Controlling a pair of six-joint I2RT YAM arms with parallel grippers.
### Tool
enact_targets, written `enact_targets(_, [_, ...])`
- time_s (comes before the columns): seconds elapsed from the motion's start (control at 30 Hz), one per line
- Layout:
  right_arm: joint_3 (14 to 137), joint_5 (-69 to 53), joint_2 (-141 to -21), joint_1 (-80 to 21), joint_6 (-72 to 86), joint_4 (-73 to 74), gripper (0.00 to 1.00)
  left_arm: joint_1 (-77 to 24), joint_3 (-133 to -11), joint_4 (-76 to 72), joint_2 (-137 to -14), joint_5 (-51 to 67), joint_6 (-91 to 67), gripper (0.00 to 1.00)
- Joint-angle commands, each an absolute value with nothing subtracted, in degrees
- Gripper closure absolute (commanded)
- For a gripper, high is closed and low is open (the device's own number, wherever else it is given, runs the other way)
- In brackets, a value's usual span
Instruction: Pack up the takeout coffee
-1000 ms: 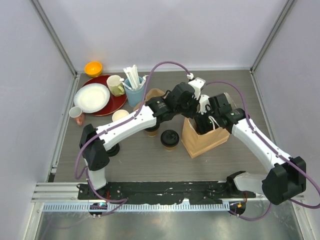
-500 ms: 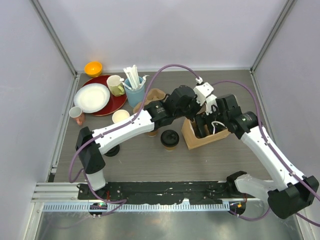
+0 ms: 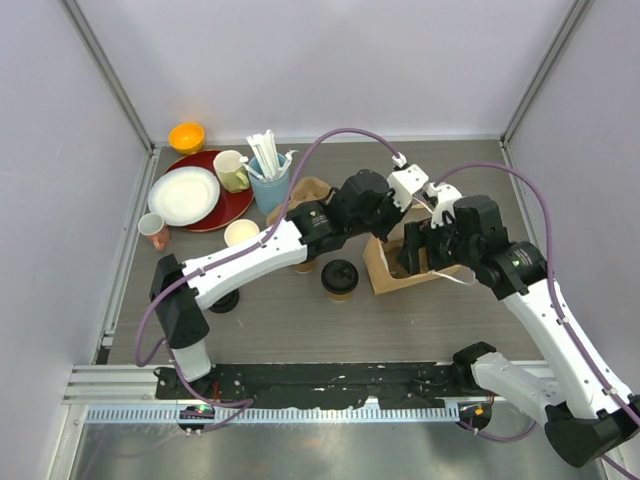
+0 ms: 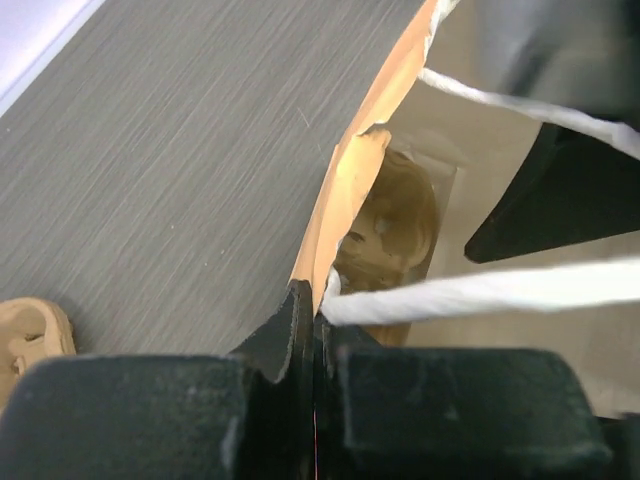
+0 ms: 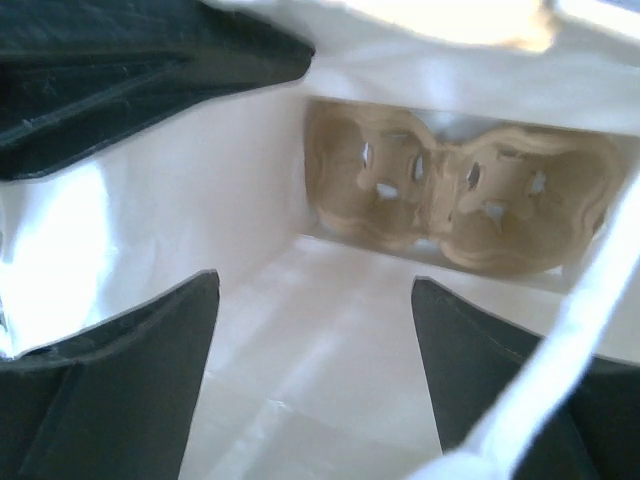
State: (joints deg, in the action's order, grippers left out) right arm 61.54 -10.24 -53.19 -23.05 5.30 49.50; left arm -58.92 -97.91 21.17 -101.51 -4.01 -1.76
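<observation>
One takeout coffee cup point(image 3: 340, 278), brown with a black lid, stands on the table left of the brown paper bag point(image 3: 392, 280). A second brown cup point(image 3: 303, 263) is mostly hidden under the left arm. A lidless cup point(image 3: 240, 232), cream inside, stands further left. My left gripper point(image 3: 386, 232) point(image 4: 315, 300) is shut on the bag's rim point(image 4: 345, 205) beside a white handle point(image 4: 480, 290). My right gripper point(image 3: 420, 255) point(image 5: 315, 290) is open inside the bag's mouth, holding nothing. A cardboard cup carrier point(image 5: 460, 205) point(image 4: 395, 225) lies at the bag's bottom.
Back left are a red plate point(image 3: 232, 207) with a white plate point(image 3: 183, 195), a yellow-green mug point(image 3: 232, 170), a blue cup of white sticks point(image 3: 268, 185), an orange bowl point(image 3: 186, 136) and a small pink cup point(image 3: 154, 230). Another cardboard carrier point(image 3: 312, 188) point(image 4: 30, 335) lies behind the left arm.
The right gripper's jaws have spread wide and its arm has risen. The left gripper stays clamped on the bag's rim and has turned slightly.
</observation>
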Motion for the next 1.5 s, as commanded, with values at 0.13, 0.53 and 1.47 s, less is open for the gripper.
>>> enact_targets(0.13, [69.34, -11.78, -49.39, -23.47, 8.96, 46.05, 0.18, -58.27, -98.09, 22.06, -99.67, -2.82, -1.22, 1.00])
enact_targets(0.53, [75.76, -11.43, -48.17, -23.55, 8.79, 54.40, 0.17, -57.30, -98.26, 24.35, -99.67, 2.99, -3.69, 1.00])
enact_targets(1.47, [91.85, 7.12, -52.29, -23.47, 14.50, 45.44, 0.14, -56.60, -97.56, 23.91, -100.37, 7.99, -4.39, 1.00])
